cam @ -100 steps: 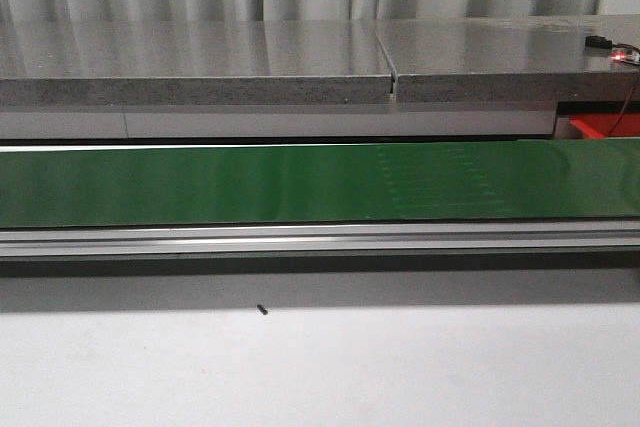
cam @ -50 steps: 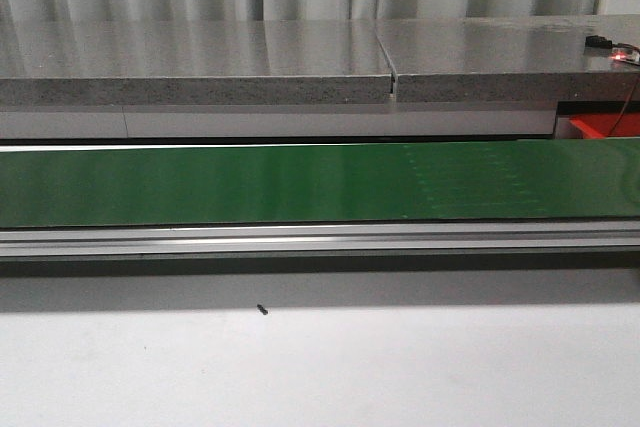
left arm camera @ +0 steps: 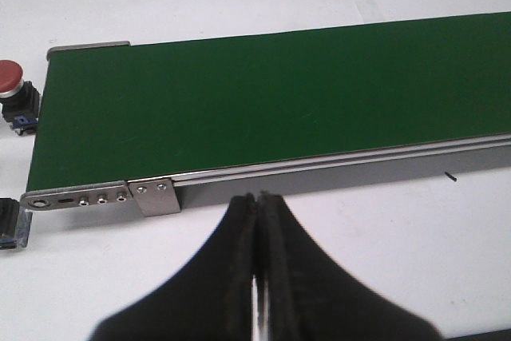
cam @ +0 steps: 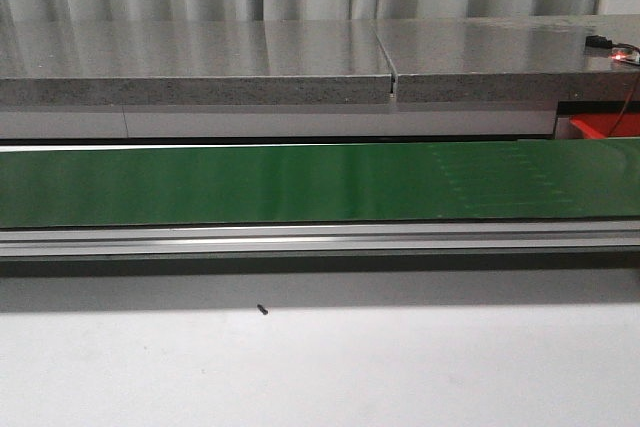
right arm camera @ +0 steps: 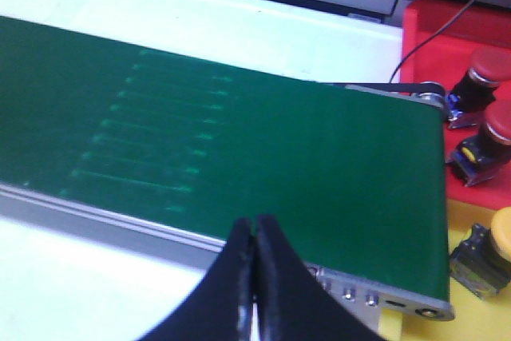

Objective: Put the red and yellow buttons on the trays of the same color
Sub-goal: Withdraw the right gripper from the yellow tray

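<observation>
In the right wrist view, two red buttons [right arm camera: 485, 65] [right arm camera: 497, 127] stand on the red tray [right arm camera: 423, 25] past the belt's end. A yellow button [right arm camera: 499, 237] sits on the yellow tray [right arm camera: 471, 321] beside it. My right gripper [right arm camera: 255, 223] is shut and holds nothing, just off the belt's near rail. In the left wrist view, another red button [left arm camera: 9, 79] stands on the white table beyond the belt's other end. My left gripper [left arm camera: 259, 199] is shut and holds nothing, over the table by the rail. Neither gripper shows in the front view.
The green conveyor belt [cam: 300, 182] runs across the table with a metal rail [cam: 300, 239] along its near side. Grey counters [cam: 200, 62] lie behind it. A corner of the red tray [cam: 605, 127] shows at far right. A grey block [left arm camera: 11, 225] is cut off by the picture's edge.
Faint pale marks on the belt have drifted to the right, so the belt is running that way. My right gripper has moved up and across, and shut.
</observation>
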Controlling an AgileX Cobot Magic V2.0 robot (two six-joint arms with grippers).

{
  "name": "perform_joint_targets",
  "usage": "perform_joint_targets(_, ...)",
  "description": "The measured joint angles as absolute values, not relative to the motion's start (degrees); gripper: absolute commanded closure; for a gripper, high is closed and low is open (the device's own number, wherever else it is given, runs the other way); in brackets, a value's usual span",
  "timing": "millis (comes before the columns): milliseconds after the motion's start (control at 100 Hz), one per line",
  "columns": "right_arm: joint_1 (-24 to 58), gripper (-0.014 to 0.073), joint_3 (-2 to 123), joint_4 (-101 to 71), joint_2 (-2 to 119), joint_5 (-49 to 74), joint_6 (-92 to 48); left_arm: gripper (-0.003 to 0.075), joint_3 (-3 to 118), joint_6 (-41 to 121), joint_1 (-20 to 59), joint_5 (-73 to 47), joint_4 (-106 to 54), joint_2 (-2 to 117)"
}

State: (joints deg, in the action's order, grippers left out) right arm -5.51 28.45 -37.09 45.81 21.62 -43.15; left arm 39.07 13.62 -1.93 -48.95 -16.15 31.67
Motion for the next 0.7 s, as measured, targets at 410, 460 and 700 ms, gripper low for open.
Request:
perform_joint_targets(410, -4.76, 0.0685, 29.11, -10.27, 35.06, 36.92, -9.92, 0.0741, 39.07, 13.62, -1.93, -48.95, -16.15, 31.67)
perform_joint_targets(460, -3.8, 0.0685, 29.73, -7.53, 34.4, 38.94, -7.66, 0.0741, 39.07, 13.62, -1.93, -48.95, -16.15, 31.67)
perform_joint_targets(700, 1.27, 0.0685, 30.55, -0.31, 34.12, 45.09, 0.33, 0.0741, 39.07, 13.62, -1.93, -48.95, -16.15, 31.67)
